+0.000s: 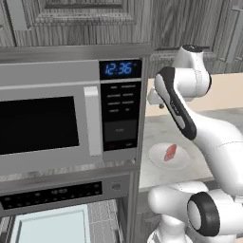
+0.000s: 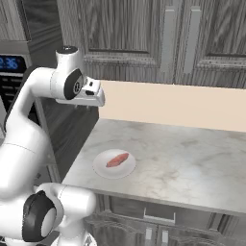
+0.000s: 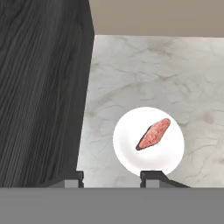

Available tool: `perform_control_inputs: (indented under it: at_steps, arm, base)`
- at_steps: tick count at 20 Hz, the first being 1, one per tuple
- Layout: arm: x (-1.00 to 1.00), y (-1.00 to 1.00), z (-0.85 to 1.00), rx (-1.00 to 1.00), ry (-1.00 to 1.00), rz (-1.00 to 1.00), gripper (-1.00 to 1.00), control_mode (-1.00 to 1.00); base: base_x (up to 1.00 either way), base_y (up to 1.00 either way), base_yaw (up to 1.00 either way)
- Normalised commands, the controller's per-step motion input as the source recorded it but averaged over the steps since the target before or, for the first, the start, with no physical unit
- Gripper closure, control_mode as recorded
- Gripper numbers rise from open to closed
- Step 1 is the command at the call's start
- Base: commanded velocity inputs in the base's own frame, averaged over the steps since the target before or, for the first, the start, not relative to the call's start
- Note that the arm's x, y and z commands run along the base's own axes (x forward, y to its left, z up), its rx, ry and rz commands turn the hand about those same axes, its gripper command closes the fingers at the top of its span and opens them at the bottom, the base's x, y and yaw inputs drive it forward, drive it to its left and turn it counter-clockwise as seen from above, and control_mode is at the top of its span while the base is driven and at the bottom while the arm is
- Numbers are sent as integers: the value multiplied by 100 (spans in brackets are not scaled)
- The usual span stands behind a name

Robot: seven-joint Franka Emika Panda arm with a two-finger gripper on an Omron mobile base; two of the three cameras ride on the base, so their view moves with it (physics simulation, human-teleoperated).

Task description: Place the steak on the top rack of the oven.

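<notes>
The steak [image 3: 154, 133], a small red-pink slab, lies on a round white plate [image 3: 131, 155] on the marble counter; it also appears as the steak [image 1: 170, 153] and the steak [image 2: 117, 160] in the base views. My gripper [image 3: 112, 179] hangs open and empty high above the counter, over the plate's near-left edge and close to the dark cabinet side. In the right base view the gripper [image 2: 91, 102] sits well above and left of the plate [image 2: 103, 168]. The oven [image 1: 52, 192] shows its black control strip under the microwave. Below it a grey wire rack [image 1: 102, 219] is visible.
A microwave [image 1: 47, 123] with blue clock digits sits above the oven. A pale blue-white flat panel [image 1: 50, 227] lies beside the rack. The dark cabinet side [image 3: 41, 87] stands left of the plate. The marble counter [image 2: 192, 158] stretches right; wood cabinets [image 2: 144, 33] hang above.
</notes>
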Motion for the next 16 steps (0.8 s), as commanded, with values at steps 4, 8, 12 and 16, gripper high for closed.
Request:
perform_control_inputs:
  at_steps: [4, 8, 12, 16]
  arm:
    - [-14, -9, -22, 0, 0, -6, -100, -100]
    - [-18, -20, -62, 0, 0, -15, -100, -100]
    - [-11, -66, -84, 7, -3, -23, -100, -100]
    - [0, -46, -98, 7, 2, -16, -100, -100]
  base:
    - [0, 0, 0]
    - [0, 0, 0]
    - [0, 0, 0]
    - [0, 0, 0]
